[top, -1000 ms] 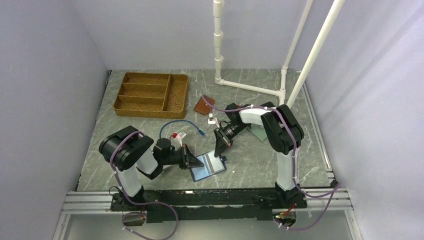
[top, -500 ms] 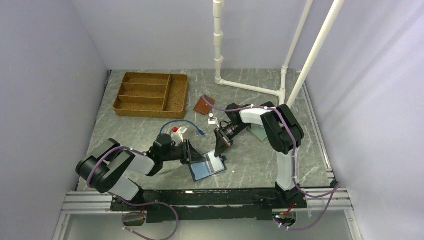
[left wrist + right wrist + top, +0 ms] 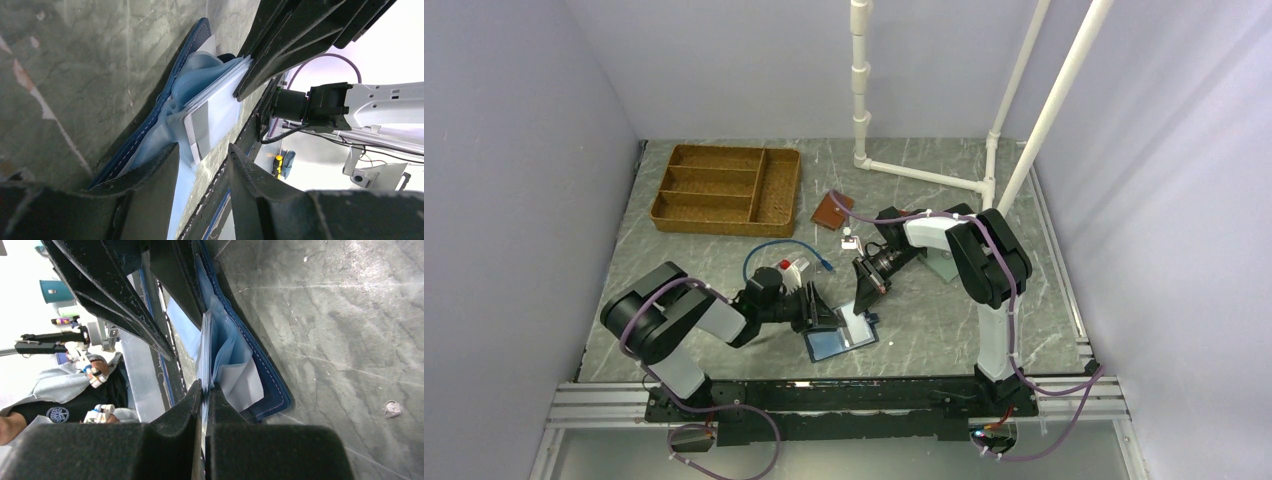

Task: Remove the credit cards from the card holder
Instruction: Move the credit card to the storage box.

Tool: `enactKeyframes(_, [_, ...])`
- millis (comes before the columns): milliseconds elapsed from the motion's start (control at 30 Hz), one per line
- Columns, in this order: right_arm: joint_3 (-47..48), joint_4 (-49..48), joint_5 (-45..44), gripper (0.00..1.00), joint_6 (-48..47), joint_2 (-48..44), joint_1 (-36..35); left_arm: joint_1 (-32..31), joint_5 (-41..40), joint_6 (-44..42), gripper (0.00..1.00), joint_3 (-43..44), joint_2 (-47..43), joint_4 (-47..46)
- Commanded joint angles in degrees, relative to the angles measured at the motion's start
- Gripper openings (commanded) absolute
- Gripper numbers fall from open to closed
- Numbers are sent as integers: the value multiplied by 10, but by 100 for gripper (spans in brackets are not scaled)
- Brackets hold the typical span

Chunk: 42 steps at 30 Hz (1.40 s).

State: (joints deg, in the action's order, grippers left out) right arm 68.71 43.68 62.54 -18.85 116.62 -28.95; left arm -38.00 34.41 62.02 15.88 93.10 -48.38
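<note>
The navy card holder (image 3: 838,340) lies open on the table, with its lighter blue inside (image 3: 200,85) fanned upward. A pale grey-white credit card (image 3: 199,131) pokes out of the sleeves, and another white card (image 3: 244,382) sits in a pocket. My right gripper (image 3: 205,388) is shut on a thin pale blue inner flap of the card holder and holds it up; it also shows from above as the right gripper (image 3: 865,291). My left gripper (image 3: 203,162) stands open at the near end of the holder, the protruding card's corner just ahead of the gap between its fingers.
A wicker divided tray (image 3: 724,188) stands at the back left. A brown wallet (image 3: 829,211) and a blue cable (image 3: 782,248) lie behind the arms. A white pipe frame (image 3: 924,176) rises at the back right.
My left gripper has opened and slid right, up against the card holder. The left arm's elbow swung out and back. The right arm has kept still with its grip.
</note>
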Motion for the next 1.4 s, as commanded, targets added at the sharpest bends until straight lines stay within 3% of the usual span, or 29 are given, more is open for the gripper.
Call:
enactKeyframes(0, [-3,-17,0,1,-2,4,0,-7,-23,-5,46,20,22,16])
enactKeyframes(300, [-8,-36,-40,1,21,7,-7,-7,-47,14,40,29,52,40])
enactKeyframes(467, [-10,-44,-59,1,33,11,-14,-7,-42,32,31,27,69,-7])
enactKeyframes(833, [-15,-65,-84,0,61,25,-37,-8,-36,69,26,12,105,-110])
enactKeyframes(1067, [-11,-62,-96,0,62,31,-52,-8,-40,91,0,4,140,-160])
enactKeyframes(1100, [-9,-60,-97,1,60,32,-52,-7,-39,92,0,3,146,-166])
enactKeyframes(1367, [9,-22,-140,35,8,-11,-43,-5,-32,79,0,-9,162,-167])
